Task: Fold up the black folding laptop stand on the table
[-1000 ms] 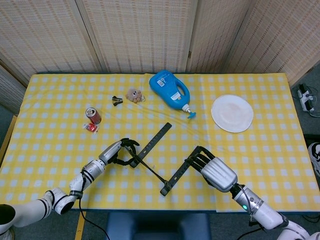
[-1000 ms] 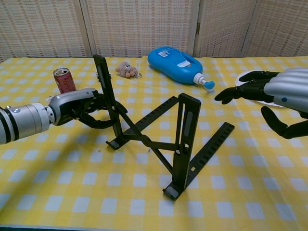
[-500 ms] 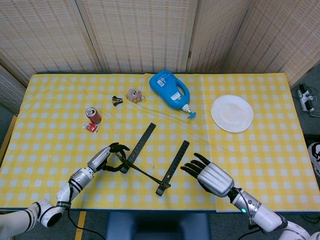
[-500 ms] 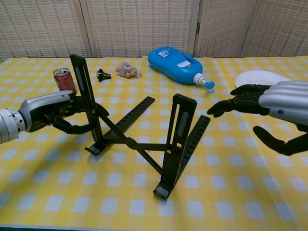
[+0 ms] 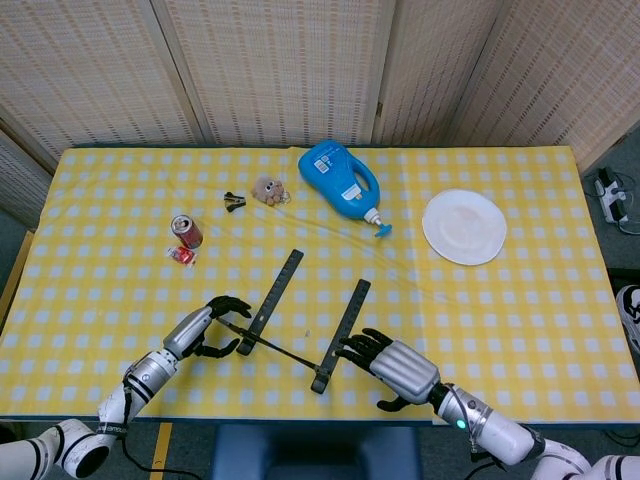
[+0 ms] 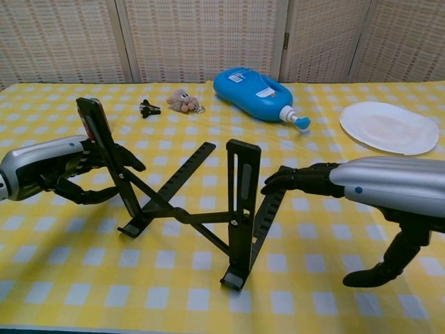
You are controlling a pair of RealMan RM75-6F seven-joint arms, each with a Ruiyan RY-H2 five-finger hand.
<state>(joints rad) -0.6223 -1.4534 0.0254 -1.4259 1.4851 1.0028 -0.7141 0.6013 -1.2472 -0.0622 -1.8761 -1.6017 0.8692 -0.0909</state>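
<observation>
the black folding laptop stand point(image 6: 201, 202) sits near the front edge of the table point(image 5: 520, 330), a little left of the middle, still opened out: two slotted rails run away toward the back edge, two uprights rise at their near ends, and thin crossed links join them low down. it looks like stiff, light metal or hard plastic, rigid in each bar but loose at the pivots, so it should scissor shut if the two sides are pushed toward each other, and it may skate on the checked cloth unless one side is steadied; the uprights and the rail ends look like the sound places to take hold, not the thin cross links. the right hand point(image 6: 327, 179) reaches in low from the front right, palm down, fingers slightly apart and stretched toward the right upright point(image 6: 242, 202), their tips at or just beside the right rail; it grips nothing that can be seen. the left hand point(image 6: 66, 170) comes from the front left, its fingers curled around the tilted left upright point(image 6: 104, 149), which it appears to hold. well apart, further back, are a red can point(image 5: 187, 231) toward the left edge, a small plush toy point(image 5: 266, 189), a blue detergent bottle point(image 5: 343, 183) and a white plate point(image 5: 464, 226) toward the right edge.
</observation>
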